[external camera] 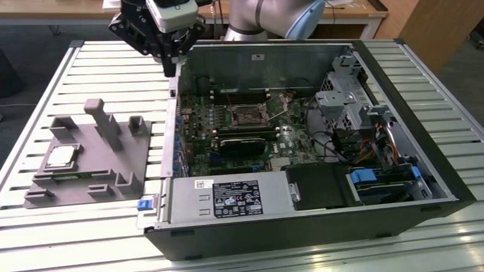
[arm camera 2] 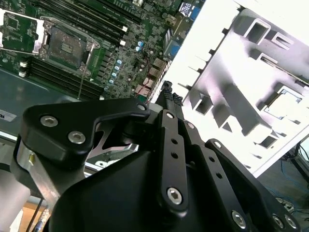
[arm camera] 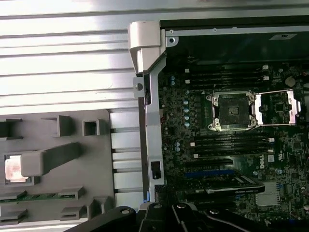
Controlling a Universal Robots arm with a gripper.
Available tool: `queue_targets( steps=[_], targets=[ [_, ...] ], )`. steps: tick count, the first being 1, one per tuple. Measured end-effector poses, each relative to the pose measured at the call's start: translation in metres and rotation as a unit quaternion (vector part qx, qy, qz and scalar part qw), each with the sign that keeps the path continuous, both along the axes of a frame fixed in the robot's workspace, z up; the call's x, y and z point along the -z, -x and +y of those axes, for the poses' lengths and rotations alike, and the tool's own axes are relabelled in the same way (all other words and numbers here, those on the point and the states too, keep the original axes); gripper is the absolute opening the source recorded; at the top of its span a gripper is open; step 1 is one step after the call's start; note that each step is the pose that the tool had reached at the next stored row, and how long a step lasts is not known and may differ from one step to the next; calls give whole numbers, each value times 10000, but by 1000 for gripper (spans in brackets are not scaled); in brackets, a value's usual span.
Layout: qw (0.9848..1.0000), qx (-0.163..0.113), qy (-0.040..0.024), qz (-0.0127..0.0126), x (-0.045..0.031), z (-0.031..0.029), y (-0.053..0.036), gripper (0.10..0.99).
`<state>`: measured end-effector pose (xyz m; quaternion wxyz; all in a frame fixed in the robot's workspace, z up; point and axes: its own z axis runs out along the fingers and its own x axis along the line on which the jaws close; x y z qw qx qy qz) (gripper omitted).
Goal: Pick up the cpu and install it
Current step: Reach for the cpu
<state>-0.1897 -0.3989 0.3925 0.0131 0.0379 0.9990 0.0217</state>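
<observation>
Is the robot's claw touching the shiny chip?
Apart. In the exterior view the gripper hangs above the case, while the cpu lies in the grey tray, well away.

little printed here can be read with certainty. the largest label (external camera: 235, 199) is a black sticker with white rows of print and small marks, on the top face of the silver power supply (external camera: 276, 194) in the exterior view; its lines are too fine to make out. a small white sticker (external camera: 204, 183) sits just beside it, near that face's corner. another pale sticker (external camera: 258, 56) stands on the inner wall of the computer case (external camera: 318, 235). in the first wrist view the motherboard (arm camera: 193, 159) carries a white DELL logo and a tiny white sticker (arm camera: 270, 157), the sticker unreadable. the cpu (external camera: 62, 156) has a bright top with no legible marking.
</observation>
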Motion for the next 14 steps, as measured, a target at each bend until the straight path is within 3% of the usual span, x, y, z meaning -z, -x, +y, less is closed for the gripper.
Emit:
queue_targets(
  steps=[14],
  targets=[
    [10000, 0, 0, 0, 2, 0, 145, 106]
  ],
)
